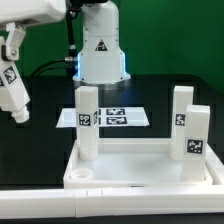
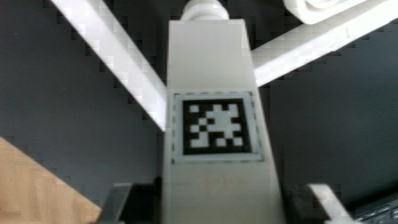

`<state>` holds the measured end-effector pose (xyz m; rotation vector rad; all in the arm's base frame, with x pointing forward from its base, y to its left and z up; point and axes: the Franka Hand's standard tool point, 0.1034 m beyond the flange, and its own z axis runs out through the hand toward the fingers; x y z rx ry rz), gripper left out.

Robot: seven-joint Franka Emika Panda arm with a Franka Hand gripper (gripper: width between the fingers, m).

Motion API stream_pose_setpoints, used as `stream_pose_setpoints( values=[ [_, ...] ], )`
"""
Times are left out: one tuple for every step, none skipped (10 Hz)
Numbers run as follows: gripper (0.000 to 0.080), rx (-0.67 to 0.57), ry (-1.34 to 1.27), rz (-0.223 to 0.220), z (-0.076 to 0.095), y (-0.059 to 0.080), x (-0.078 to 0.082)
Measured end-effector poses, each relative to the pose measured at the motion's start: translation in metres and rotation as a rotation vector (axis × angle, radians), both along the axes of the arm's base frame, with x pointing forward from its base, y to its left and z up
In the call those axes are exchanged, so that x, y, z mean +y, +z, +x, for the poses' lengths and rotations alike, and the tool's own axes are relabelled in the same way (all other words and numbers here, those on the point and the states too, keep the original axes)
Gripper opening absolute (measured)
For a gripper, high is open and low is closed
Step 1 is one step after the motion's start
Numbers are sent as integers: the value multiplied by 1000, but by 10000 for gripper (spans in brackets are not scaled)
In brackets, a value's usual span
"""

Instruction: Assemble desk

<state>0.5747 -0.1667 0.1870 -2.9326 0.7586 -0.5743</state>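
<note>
Desk top [image 1: 140,176], rim up, carries three upright legs [image 1: 88,120].

Glossy white robot arm [image 1: 98,45], rounded base bearing a black triangular warning label, blue glow, black cables; white tagged leg in the gripper.

**A:** can't really see the gripper [image 1: 18,112] in the exterior view, its fingertips are out of frame. Open or closed? closed on a leg.

**B:** same. The wrist view crops the tagged leg [image 2: 215,110] at the bottom, and the marker board [image 1: 125,118] sits partly behind a leg [image 1: 88,122].
</note>
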Motion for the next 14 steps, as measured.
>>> stream_pose_setpoints(
  values=[
    [284, 1, 1, 0, 0, 0, 1],
    [284, 2, -3, -3, 2, 0, 4],
    [284, -3, 49, -50, 12, 3, 26],
    [284, -17, 137, -90, 22, 3, 58],
    [284, 0, 216, -112, 27, -6, 86],
    [284, 9, 270, -126, 31, -11, 105],
    [284, 5, 252, -119, 30, -10, 98],
    [284, 6, 247, -119, 30, -11, 95],
    [284, 8, 250, -119, 30, -12, 97],
    [284, -4, 252, -129, 31, -12, 96],
    [284, -70, 263, -182, 36, -13, 95],
    [284, -121, 285, -230, 42, -19, 98],
    [284, -172, 315, -284, 49, -21, 99],
    [284, -169, 317, -287, 50, -20, 95]
  ],
)
